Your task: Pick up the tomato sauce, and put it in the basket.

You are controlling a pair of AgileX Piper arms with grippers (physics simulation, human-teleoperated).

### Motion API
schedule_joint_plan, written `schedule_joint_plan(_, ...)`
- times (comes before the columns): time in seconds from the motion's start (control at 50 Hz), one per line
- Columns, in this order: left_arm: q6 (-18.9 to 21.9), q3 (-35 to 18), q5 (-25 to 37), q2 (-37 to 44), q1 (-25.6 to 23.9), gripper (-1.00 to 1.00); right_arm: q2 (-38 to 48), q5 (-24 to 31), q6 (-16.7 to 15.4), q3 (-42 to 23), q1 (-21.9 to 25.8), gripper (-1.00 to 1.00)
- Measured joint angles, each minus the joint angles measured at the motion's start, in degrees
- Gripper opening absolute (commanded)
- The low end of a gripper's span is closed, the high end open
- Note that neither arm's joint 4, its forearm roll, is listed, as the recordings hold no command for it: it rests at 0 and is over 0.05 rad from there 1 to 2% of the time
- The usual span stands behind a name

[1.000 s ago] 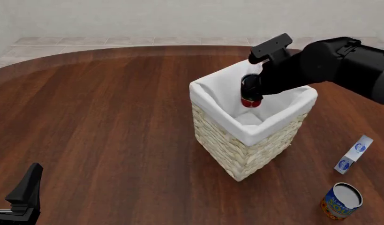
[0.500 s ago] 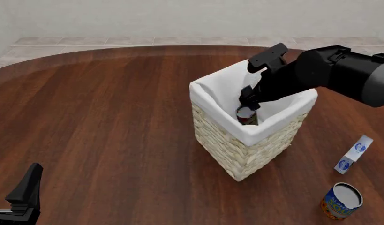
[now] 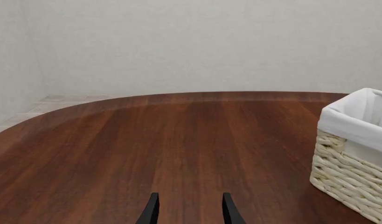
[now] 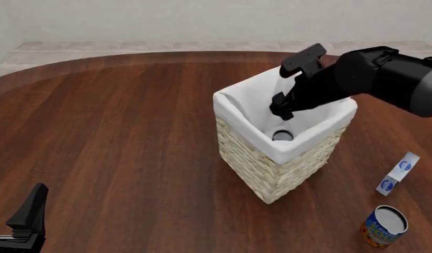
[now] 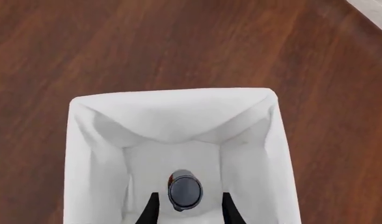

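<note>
The right pincer (image 4: 280,110) hangs open above the basket (image 4: 238,108), the sauce can (image 5: 184,189) resting upright inside, while the left pincer (image 3: 187,212) waits open over the tabletop (image 4: 124,132)

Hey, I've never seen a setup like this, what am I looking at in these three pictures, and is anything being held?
These are simulator renders of two black robot arms at a brown wooden table. One picture looks down from behind the arms; the other two come from cameras behind each pincer. The right pincer hangs open over the tall cream wicker basket with white cloth lining; the small red can with a silver top lies inside, released. The left pincer waits open and holds nothing. A white-and-blue carton and a blue-and-orange can stand nearby.
</note>
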Motion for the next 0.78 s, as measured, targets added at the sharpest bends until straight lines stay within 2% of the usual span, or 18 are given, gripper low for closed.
schedule_joint_plan(0.78,0.0,0.0,0.0,0.0,0.0,1.00,-4.5,3.9,-2.5,-8.1,0.8,1.00)
